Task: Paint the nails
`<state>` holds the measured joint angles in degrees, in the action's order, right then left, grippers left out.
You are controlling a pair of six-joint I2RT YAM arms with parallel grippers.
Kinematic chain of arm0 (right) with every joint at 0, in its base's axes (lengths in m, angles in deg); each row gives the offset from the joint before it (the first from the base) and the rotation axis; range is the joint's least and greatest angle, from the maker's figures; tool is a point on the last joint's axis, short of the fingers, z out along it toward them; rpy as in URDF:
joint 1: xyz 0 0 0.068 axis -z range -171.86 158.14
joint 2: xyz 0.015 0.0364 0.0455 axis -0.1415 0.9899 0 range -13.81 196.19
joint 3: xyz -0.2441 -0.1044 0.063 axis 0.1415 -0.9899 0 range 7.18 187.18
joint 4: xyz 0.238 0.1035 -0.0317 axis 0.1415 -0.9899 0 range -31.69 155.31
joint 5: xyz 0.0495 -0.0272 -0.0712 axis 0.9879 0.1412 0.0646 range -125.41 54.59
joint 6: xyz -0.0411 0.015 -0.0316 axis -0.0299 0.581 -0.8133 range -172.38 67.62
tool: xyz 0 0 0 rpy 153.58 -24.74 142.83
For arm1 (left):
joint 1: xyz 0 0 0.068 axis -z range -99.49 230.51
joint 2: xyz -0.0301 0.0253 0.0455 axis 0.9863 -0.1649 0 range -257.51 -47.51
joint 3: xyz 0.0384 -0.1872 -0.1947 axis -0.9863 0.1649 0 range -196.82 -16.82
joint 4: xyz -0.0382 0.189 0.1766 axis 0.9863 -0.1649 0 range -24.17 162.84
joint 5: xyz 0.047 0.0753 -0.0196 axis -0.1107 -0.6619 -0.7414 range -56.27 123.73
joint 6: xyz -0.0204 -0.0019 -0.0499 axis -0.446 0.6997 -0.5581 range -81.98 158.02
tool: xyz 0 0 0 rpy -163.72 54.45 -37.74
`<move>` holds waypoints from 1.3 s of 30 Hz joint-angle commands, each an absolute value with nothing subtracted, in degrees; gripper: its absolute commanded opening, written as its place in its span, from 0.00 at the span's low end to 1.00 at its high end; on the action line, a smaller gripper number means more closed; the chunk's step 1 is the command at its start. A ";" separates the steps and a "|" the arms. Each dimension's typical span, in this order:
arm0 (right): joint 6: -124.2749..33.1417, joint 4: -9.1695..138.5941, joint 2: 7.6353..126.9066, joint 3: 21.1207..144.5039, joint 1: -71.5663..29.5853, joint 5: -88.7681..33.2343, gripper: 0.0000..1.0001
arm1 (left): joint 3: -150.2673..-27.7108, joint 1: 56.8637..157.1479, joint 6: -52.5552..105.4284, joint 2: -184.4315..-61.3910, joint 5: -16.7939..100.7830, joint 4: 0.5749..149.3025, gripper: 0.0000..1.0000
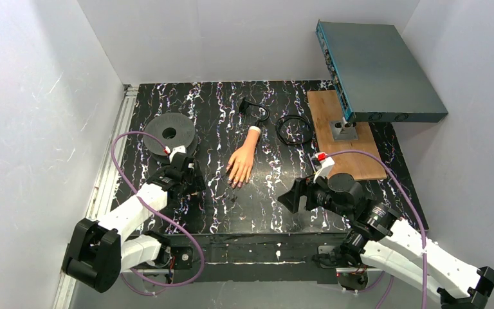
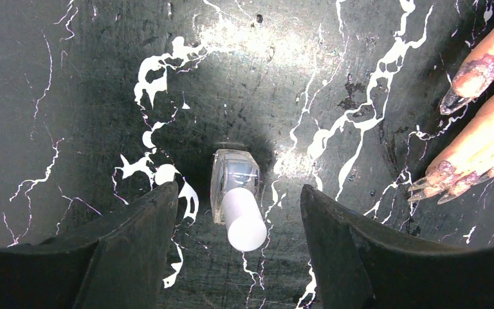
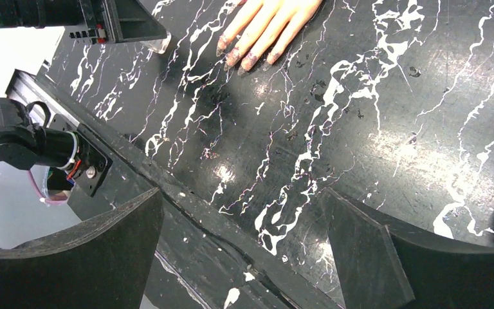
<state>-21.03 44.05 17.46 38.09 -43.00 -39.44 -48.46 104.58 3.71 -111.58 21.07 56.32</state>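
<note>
The flesh-coloured mannequin hand (image 1: 244, 158) lies mid-table on the black marbled table (image 1: 264, 199), fingers toward the near edge. Its purplish nails (image 1: 237, 183) also show in the left wrist view as smeared nails (image 2: 439, 182) at the right edge, and in the right wrist view as nails (image 3: 235, 59) at the top. A small clear polish bottle (image 2: 231, 174) with a white cap (image 2: 245, 221) stands on the table between the spread fingers of my left gripper (image 2: 239, 190); neither finger touches it. My right gripper (image 3: 242, 193) hangs open and empty over the table's near edge, right of the hand.
A black round spool (image 1: 170, 132) sits at the back left. A looped black cable (image 1: 292, 129) lies behind the hand. A wooden board (image 1: 344, 132) at the back right carries a stand with a tilted grey-teal box (image 1: 379, 64). White walls enclose the table.
</note>
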 commanded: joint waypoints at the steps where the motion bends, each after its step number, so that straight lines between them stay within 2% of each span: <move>1: -20.87 46.77 15.63 38.99 -43.29 -40.70 1.00 | -48.36 104.36 3.85 -110.61 20.13 55.38 0.69; 16: -20.65 47.14 17.04 39.83 -43.28 -40.85 1.00 | -48.02 104.33 2.26 -111.12 18.70 55.37 0.62; 23: -19.98 45.89 16.49 39.99 -43.28 -41.25 1.00 | -47.04 104.33 2.28 -109.83 20.03 57.36 0.66; 29: -19.77 45.93 16.12 39.97 -43.28 -41.09 1.00 | -46.78 104.35 2.51 -110.01 19.35 57.05 0.64; 39: -18.91 45.09 15.92 40.00 -43.32 -39.93 1.00 | -48.82 104.37 4.74 -114.84 19.70 58.95 0.46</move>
